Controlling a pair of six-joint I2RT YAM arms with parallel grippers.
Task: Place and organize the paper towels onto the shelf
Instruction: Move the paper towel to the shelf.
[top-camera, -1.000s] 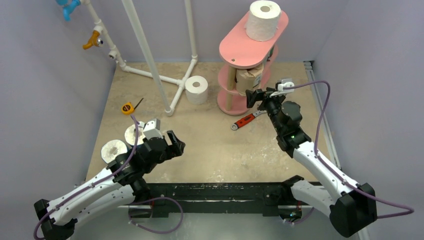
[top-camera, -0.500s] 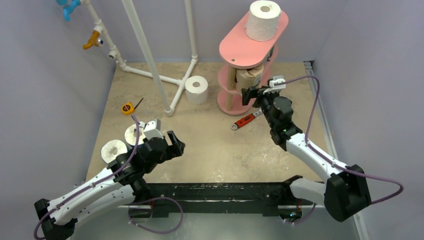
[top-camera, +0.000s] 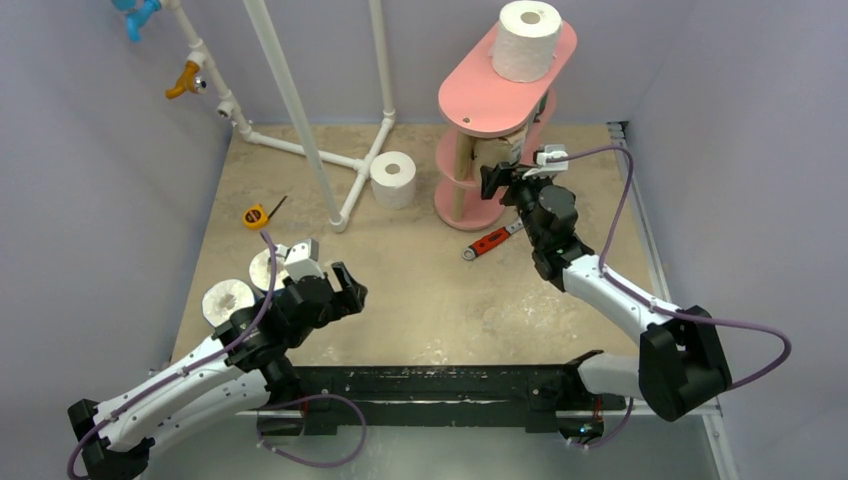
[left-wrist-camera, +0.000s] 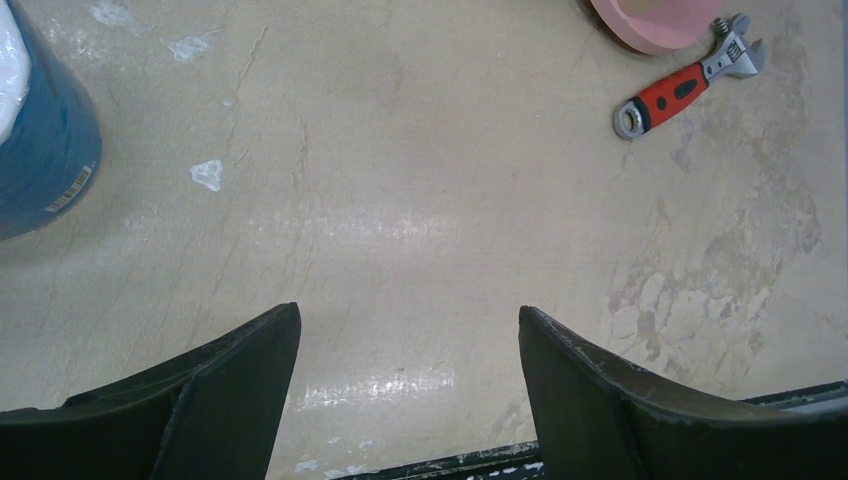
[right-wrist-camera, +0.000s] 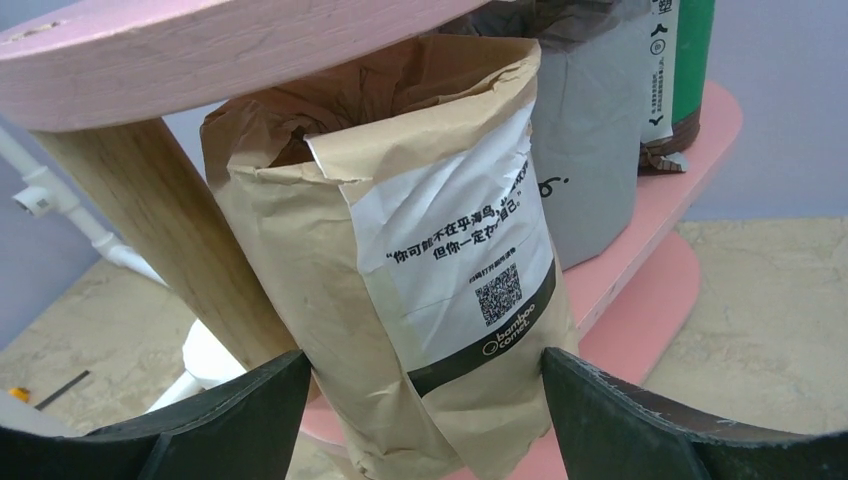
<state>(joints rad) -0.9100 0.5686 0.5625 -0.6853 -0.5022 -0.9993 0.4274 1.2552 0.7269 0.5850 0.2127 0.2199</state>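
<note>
The pink shelf (top-camera: 500, 100) stands at the back right with a white roll (top-camera: 527, 38) on its top board. On the middle board (right-wrist-camera: 650, 230) stand a tan paper-wrapped roll (right-wrist-camera: 430, 270), a grey roll (right-wrist-camera: 590, 150) and a green-wrapped roll (right-wrist-camera: 692, 60). My right gripper (top-camera: 492, 180) (right-wrist-camera: 424, 354) is open, its fingertips on either side of the tan roll's lower part, close to its wrapper. My left gripper (top-camera: 345, 290) (left-wrist-camera: 410, 312) hangs open over bare floor. A blue-wrapped roll (left-wrist-camera: 30, 120) sits to its left. Another white roll (top-camera: 393, 178) stands by the pipes.
Two rolls (top-camera: 228, 298) (top-camera: 268, 265) sit beside my left arm. A red-handled wrench (top-camera: 490, 240) (left-wrist-camera: 680, 90) lies in front of the shelf's base. A yellow tape measure (top-camera: 256, 215) lies at the left. The white pipe frame (top-camera: 300, 110) rises at the back. A wooden post (right-wrist-camera: 150, 230) stands left of the tan roll.
My right arm has reached forward and left to the shelf's middle board, bringing its jaws around the tan roll and narrowing them a little. The left arm has barely moved.
</note>
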